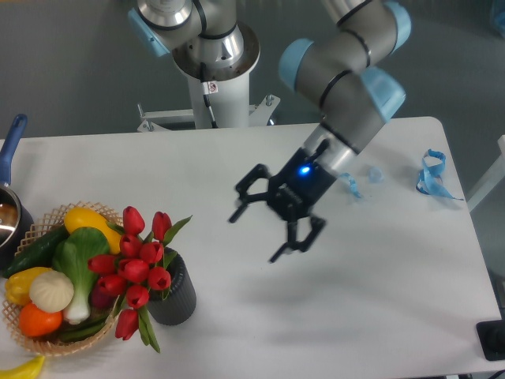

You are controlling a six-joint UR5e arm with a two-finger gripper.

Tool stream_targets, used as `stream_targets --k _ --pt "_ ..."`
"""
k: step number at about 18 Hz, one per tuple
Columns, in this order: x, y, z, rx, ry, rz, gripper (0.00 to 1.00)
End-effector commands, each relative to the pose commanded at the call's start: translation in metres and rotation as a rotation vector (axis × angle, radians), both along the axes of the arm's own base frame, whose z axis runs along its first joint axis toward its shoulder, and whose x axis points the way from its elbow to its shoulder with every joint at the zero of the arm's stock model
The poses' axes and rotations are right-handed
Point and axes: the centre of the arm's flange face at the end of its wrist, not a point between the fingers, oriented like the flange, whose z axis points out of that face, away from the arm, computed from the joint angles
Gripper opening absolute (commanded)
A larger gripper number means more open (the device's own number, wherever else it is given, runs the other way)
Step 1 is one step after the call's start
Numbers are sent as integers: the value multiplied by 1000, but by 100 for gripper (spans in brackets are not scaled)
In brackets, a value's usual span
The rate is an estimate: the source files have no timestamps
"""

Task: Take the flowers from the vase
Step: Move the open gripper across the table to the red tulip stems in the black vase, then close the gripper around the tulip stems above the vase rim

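The flowers (136,268), a bunch of red tulips with green leaves, stand in the vase (175,295), a short dark grey ribbed cylinder near the table's front left. The blooms lean left over the basket. My gripper (256,235) hangs above the table to the right of the vase, well apart from it, pointing down-left. It is open and empty, with its black fingers (243,204) spread wide.
A woven wicker basket (47,221) of green, yellow and orange vegetables stands just left of the vase. A pot with a blue handle (11,146) is at the left edge. Blue tape scraps (432,175) lie at the table's right. The arm's base (213,47) is at the back.
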Motion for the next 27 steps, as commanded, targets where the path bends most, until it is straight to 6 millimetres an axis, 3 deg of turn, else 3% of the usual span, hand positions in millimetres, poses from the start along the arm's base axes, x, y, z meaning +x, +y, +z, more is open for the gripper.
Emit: stream_targets --k 9,16,17,20,21,22,27 --pt "41 42 -13 20 -4 -76 100" --pt "54 54 -23 0 -34 -97 100" --pt "57 56 -23 -1 -33 -102 88" --pt "54 59 -17 0 -27 -97 20" --pt "53 59 -16 -12 -24 -91 4" --pt "53 59 -14 -10 -21 -89 0" --pt "45 65 13 -16 -44 -47 0"
